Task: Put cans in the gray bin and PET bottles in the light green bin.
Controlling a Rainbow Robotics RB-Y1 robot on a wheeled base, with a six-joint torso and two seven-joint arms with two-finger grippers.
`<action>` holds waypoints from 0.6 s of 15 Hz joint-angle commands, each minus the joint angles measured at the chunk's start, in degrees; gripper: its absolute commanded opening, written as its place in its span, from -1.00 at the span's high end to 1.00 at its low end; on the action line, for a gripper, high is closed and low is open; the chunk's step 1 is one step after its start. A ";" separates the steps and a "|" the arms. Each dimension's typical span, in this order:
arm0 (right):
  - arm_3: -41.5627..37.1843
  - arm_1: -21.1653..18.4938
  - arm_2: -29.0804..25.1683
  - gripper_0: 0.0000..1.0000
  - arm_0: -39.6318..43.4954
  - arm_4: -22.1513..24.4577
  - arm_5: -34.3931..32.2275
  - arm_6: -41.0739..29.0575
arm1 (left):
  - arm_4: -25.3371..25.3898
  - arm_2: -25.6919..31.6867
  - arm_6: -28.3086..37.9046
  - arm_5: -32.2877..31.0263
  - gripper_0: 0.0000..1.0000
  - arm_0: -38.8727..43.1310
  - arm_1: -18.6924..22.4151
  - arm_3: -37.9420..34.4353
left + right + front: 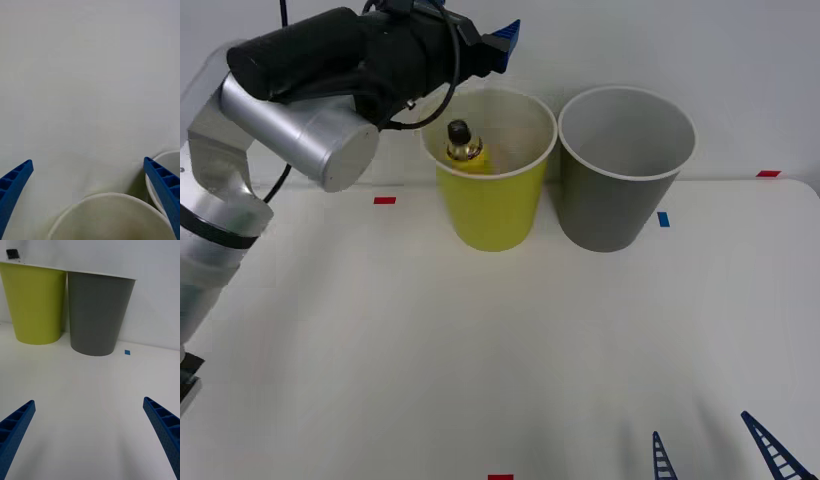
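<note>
The light green bin [488, 215] is standing at the 12 o'clock part of the white table [480, 360], and the gray bin [617, 195] is standing just beside it, toward 3 o'clock. A yellow PET bottle [464, 150] with a black cap is sitting inside the light green bin, leaning at the inner wall on the 9 o'clock side. The inside of the gray bin is showing only its lighter gray wall; its bottom is hidden.

The left gripper [90, 202] is hovering above the rim of the light green bin, at its 10 o'clock edge, with the blue fingers spread wide and holding nothing. The right gripper [90, 435] is waiting low near the table's 5 o'clock corner, its fingers also spread apart and empty.

Between the bins and the near edge the table is lying open. Small red [384, 200] and blue [663, 218] marks are sitting on the surface. A plain pale wall is standing behind the bins.
</note>
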 commanded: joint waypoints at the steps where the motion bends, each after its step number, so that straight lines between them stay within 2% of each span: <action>1: 0.00 0.00 0.00 -1.00 0.00 0.00 0.00 0.00 | 0.47 1.86 0.39 9.31 -1.00 0.27 4.57 -8.73; 3: 0.00 0.00 0.00 -1.00 0.00 0.00 0.00 0.00 | 0.29 3.79 0.74 14.49 -1.00 3.43 6.86 -15.41; 7: 0.00 0.00 0.00 -1.00 0.00 0.00 0.00 0.00 | -1.11 12.14 0.74 14.41 -1.00 23.74 7.56 -31.41; 9: 0.00 0.00 0.00 -1.00 0.00 0.00 0.00 0.00 | -4.54 14.34 0.83 12.82 -1.00 33.76 7.65 -37.12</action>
